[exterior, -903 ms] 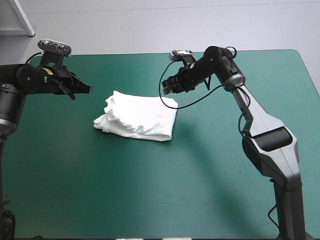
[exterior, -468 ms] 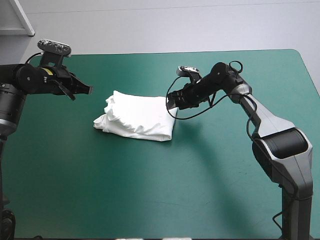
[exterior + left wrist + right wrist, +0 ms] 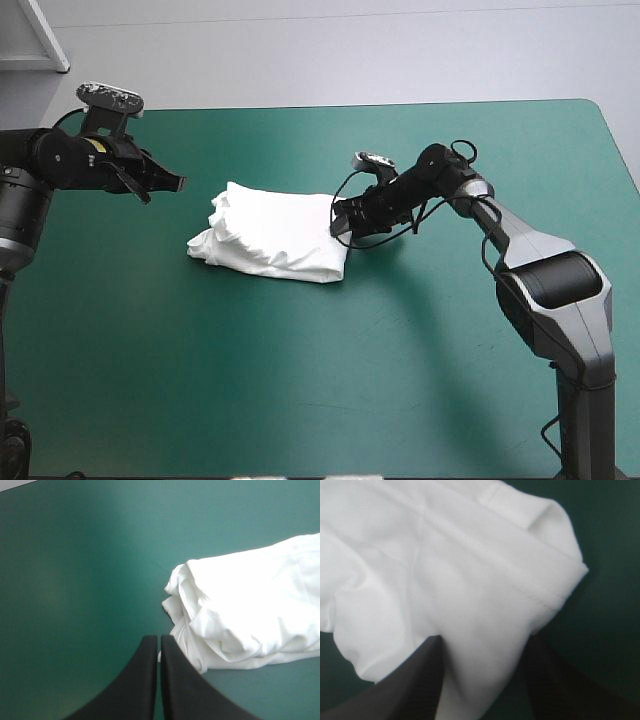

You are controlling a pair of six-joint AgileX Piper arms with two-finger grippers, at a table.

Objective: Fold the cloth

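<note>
The white T-shirt (image 3: 275,235) lies as a folded bundle on the teal-green cover, a little left of the table's middle. My right gripper (image 3: 340,218) is low at the bundle's right edge. In the right wrist view it (image 3: 484,639) stands open, with a hemmed corner of the T-shirt (image 3: 445,570) lying between its black fingers. My left gripper (image 3: 178,182) hovers left of the bundle, apart from it. In the left wrist view it (image 3: 159,638) is shut to a point, with the T-shirt's (image 3: 250,605) crumpled left end just ahead and to one side.
Bare teal-green cover (image 3: 300,380) stretches in front of the bundle and to its right. The table's far edge (image 3: 330,106) runs behind both arms.
My right gripper has come down and moved slightly toward the near side, from above the bundle's far right corner to its right edge. The left arm and the T-shirt have stayed put.
</note>
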